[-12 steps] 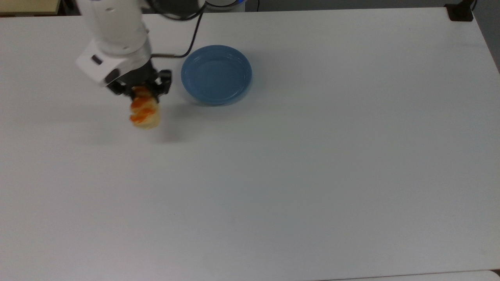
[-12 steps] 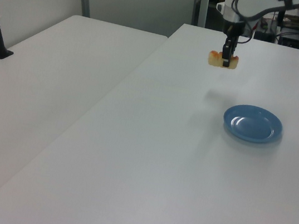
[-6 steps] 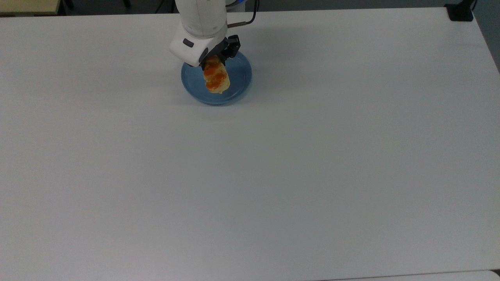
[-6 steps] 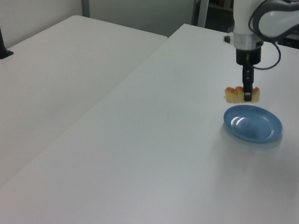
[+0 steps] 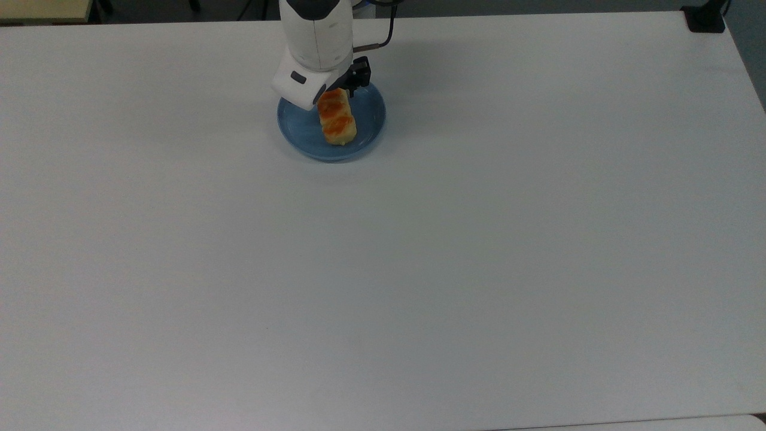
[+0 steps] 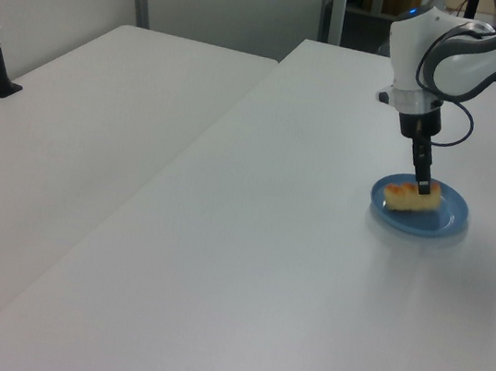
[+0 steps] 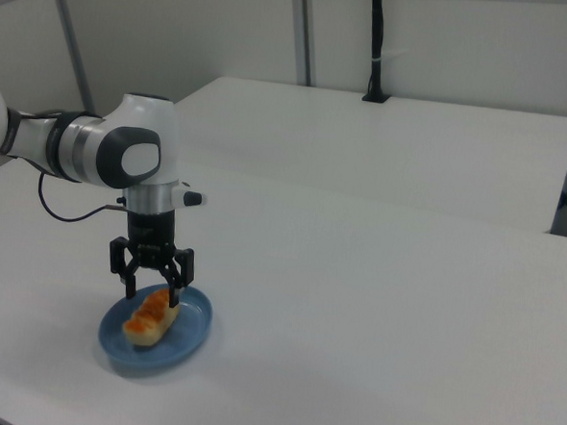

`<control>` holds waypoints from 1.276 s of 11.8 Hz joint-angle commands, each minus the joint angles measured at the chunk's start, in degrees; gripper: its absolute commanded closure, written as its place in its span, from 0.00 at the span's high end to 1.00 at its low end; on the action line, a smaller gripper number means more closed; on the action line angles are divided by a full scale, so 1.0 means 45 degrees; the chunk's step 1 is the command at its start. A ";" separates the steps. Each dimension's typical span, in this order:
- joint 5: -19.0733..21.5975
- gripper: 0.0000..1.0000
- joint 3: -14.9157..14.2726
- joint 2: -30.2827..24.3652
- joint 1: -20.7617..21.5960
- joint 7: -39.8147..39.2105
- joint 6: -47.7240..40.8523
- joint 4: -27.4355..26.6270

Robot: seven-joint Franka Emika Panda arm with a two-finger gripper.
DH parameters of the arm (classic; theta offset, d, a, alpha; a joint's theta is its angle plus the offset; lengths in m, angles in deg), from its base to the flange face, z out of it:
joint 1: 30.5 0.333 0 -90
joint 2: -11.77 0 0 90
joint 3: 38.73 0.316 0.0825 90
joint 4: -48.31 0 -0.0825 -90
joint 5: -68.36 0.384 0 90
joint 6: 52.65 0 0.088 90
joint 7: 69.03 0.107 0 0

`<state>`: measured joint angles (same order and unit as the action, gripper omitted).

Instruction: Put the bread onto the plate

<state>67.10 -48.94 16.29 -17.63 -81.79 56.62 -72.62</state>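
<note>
The black two-finger gripper on the glossy white, rounded robot arm hangs point-down over the round, shallow, smooth blue plate. Its fingers stand spread on either side of one end of the oblong, pale yellow bread roll with an orange glazed, lumpy top. In the right view a gap shows between the finger tips and the crust, so the fingers look released rather than pressing it, though whether they touch the roll is hard to settle.

The bread lies flat inside the plate, directly beneath and between the fingers, its long body reaching away from them toward the top view's lower edge. In the left view the gripper meets the roll at its end nearer the left view's right, with the plate's raised rim ringing both.

The plate rests on a matte white, flat table; a thin black cable curves off the arm's wrist above the fingers.
</note>
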 commanded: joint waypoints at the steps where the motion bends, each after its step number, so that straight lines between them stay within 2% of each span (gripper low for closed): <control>1: -0.0209 1.00 -0.0018 -0.0615 0.0167 0.1037 -0.1190 0.0734; 2: -0.0131 1.00 -0.0017 -0.0809 0.0167 0.1057 -0.2067 0.1571; 4: 0.0199 1.00 0.0254 -0.1083 -0.0066 0.1484 -0.4038 0.4319; 5: 0.0453 1.00 0.0643 -0.1065 -0.0744 0.1719 -0.4880 0.5784; 6: 0.0513 1.00 0.0937 -0.1045 -0.1292 0.1702 -0.5391 0.6765; 11: 0.0494 1.00 0.0862 -0.0987 -0.1590 0.1739 -0.5725 0.7672; 15: 0.0455 1.00 0.0842 -0.0987 -0.1630 0.2132 -0.5689 0.7674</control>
